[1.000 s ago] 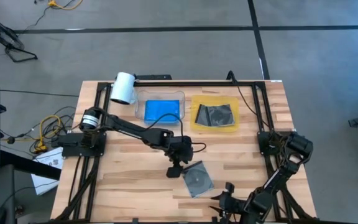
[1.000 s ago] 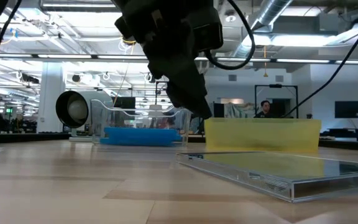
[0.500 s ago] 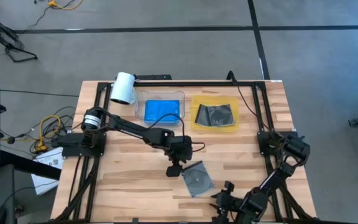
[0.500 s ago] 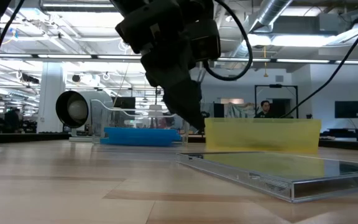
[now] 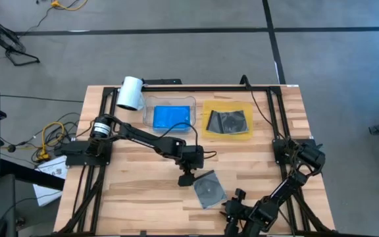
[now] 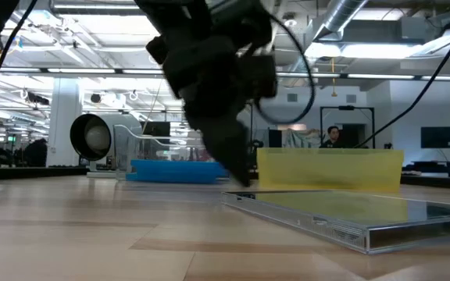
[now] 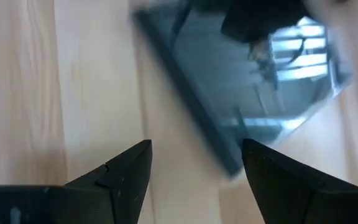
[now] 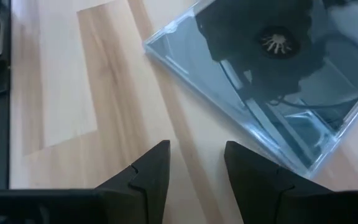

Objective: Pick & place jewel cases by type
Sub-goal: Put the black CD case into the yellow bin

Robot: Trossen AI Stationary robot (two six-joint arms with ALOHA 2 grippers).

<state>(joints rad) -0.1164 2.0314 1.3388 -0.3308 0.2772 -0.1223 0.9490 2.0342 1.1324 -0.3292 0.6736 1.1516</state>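
Left fingers (image 7: 129, 180) spread, right fingers (image 8: 151, 174) parted, one grey-clear jewel case (image 5: 209, 189) loose.

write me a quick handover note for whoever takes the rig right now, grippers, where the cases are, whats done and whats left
Left gripper: open, empty, low over the table at the edge of the loose grey-clear case.
Right gripper: at the near table edge, fingers apart, empty, pointing at that same case.
Cases: blue cases lie in the clear tray; grey-clear cases with dark discs lie on the yellow tray. How many are stacked in each I cannot tell.
Done: everything visible is sorted except one case.
Left: pick up the loose grey-clear case and place it on the yellow tray.
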